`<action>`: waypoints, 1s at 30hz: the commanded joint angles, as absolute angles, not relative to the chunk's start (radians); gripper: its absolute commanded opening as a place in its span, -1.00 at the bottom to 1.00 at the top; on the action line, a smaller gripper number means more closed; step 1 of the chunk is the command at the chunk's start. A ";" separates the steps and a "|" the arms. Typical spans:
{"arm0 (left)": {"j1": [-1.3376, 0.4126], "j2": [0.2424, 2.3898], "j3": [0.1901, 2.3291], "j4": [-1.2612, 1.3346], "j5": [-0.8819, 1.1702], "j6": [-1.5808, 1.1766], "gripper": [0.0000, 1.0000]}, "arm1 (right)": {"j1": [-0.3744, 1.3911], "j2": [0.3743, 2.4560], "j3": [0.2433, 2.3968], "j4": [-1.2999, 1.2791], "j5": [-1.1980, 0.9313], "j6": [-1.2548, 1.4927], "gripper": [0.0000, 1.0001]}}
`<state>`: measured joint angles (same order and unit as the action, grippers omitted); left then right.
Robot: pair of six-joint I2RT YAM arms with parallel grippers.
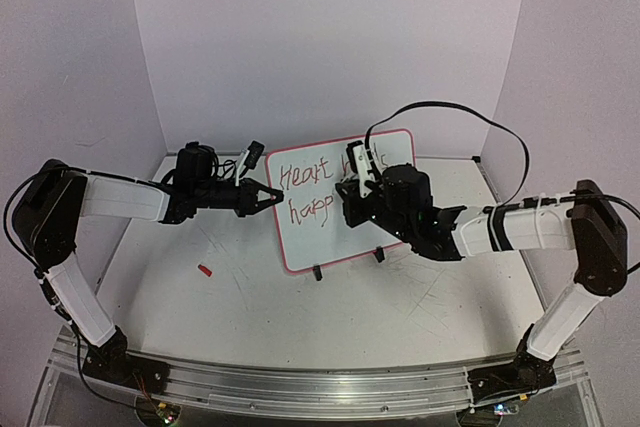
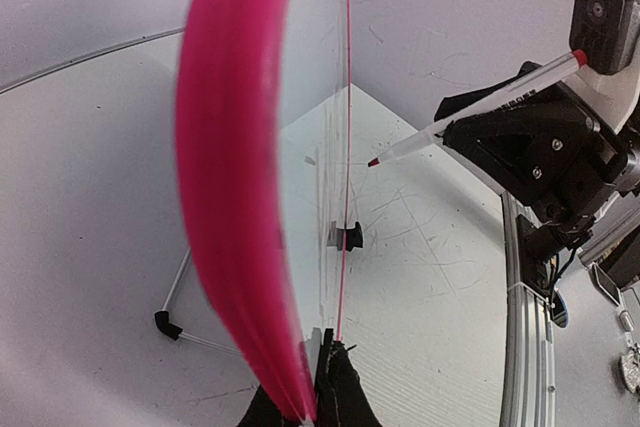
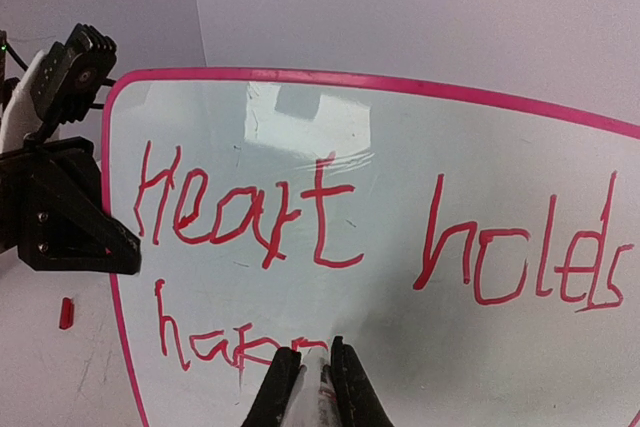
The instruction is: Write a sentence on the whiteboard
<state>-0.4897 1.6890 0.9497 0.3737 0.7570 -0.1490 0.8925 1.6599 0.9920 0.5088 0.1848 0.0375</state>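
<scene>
The whiteboard (image 1: 322, 239) stands upright on its two black feet in the middle of the table (image 1: 420, 297), with "Heart holds" in red and "happ" beneath. The left gripper (image 1: 270, 194) pinches the board's left rim. The right gripper (image 1: 352, 197) is clamped round a marker (image 2: 480, 112), its red tip right by the board's face. A small red piece (image 1: 204, 270) lies off to the left
</scene>
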 commanded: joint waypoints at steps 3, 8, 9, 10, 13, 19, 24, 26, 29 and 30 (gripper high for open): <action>-0.477 1.707 0.977 0.327 0.609 -0.023 -1.00 | 0.892 1.682 1.042 0.547 0.243 0.027 -1.00; -0.478 1.710 0.977 0.327 0.611 -0.021 -1.00 | 0.891 1.702 1.063 0.546 0.231 0.024 -1.00; -0.478 1.708 0.977 0.327 0.611 -0.021 -1.00 | 0.891 1.705 1.066 0.547 0.231 0.025 -1.00; -0.477 1.708 0.977 0.327 0.611 -0.021 -1.00 | 0.890 1.706 1.068 0.547 0.234 0.025 -1.00; -0.477 1.707 0.978 0.327 0.611 -0.021 -1.00 | 0.891 1.714 1.074 0.546 0.249 0.022 -1.00; -0.478 1.707 0.978 0.327 0.609 -0.020 -1.00 | 0.889 1.721 1.069 0.529 0.293 0.033 -1.00; -0.478 1.708 0.977 0.325 0.607 -0.019 -1.00 | 0.889 1.707 1.039 0.525 0.325 0.033 -1.00; -0.478 1.710 0.979 0.325 0.608 -0.020 -1.00 | 0.890 1.709 1.035 0.525 0.333 0.033 -1.00; -0.477 1.709 0.980 0.326 0.608 -0.020 -1.00 | 0.889 1.712 1.030 0.522 0.329 0.040 -1.00; -0.477 1.707 0.980 0.325 0.607 -0.020 -1.00 | 0.889 1.710 1.028 0.521 0.325 0.042 -1.00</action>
